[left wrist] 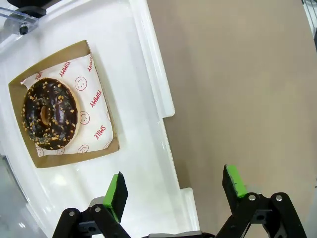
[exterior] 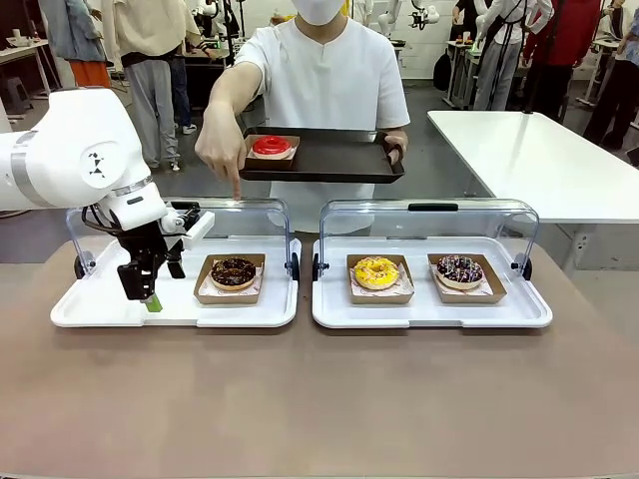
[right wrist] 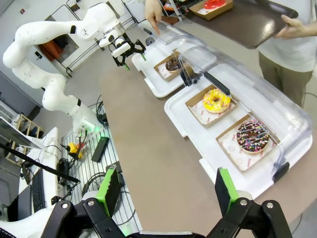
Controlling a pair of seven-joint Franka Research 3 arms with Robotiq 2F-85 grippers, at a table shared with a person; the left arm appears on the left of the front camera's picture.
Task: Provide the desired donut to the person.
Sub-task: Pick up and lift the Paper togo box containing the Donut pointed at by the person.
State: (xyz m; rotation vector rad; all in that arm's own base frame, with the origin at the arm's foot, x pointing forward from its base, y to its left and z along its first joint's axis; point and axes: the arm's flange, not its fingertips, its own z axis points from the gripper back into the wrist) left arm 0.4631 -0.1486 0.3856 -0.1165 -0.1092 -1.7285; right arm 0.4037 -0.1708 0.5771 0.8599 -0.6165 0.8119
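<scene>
A person (exterior: 319,80) in a white top holds a dark tray (exterior: 329,160) carrying a red donut (exterior: 271,146). Their other hand (exterior: 222,150) points a finger down over the left case. Below it, a chocolate donut with nuts (exterior: 233,271) (left wrist: 49,114) lies in a cardboard tray on the left white tray (exterior: 110,314). My left gripper (exterior: 160,289) (left wrist: 174,186) hangs open and empty over that tray's left part, beside the donut. My right gripper (right wrist: 167,191) is open and empty, high above the table's right end.
The right white tray (exterior: 429,314) holds a yellow donut (exterior: 376,271) and a chocolate sprinkle donut (exterior: 459,269). Clear lids (exterior: 429,220) stand raised behind both trays. Bare brown table lies in front. Bystanders and white tables are behind the person.
</scene>
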